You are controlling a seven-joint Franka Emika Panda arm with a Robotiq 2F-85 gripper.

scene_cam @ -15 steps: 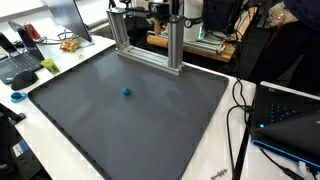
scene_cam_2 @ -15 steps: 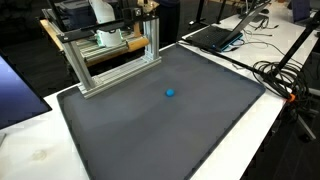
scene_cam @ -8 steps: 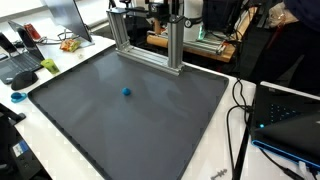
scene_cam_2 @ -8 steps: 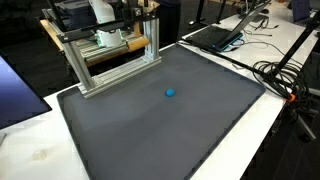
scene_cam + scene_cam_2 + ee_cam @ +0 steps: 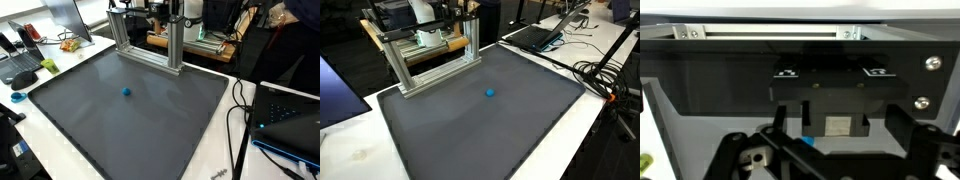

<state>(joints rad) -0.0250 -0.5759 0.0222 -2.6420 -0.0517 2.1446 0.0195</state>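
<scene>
Claw (image 5: 830, 155) released by the far frame, blue ball (image 5: 126, 91) out on the mat.

From the left in an exterior view, we pass a laptop (image 5: 20, 62) on the white table (image 5: 60, 52). Next is the ball, which rests left of centre on the grey mat (image 5: 150, 120). The metal frame (image 5: 150, 45) stands at the far edge, and cables (image 5: 238, 110) trail on the right. In the wrist view the claw's fingers (image 5: 735, 155) are spread wide on nothing and face the frame close up. The ball therefore lies nearward from the claw, well apart. Being round, it has no long axis. We can read no writing.

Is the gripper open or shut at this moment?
Open: in the wrist view the gripper has its fingers spread far apart.
</scene>
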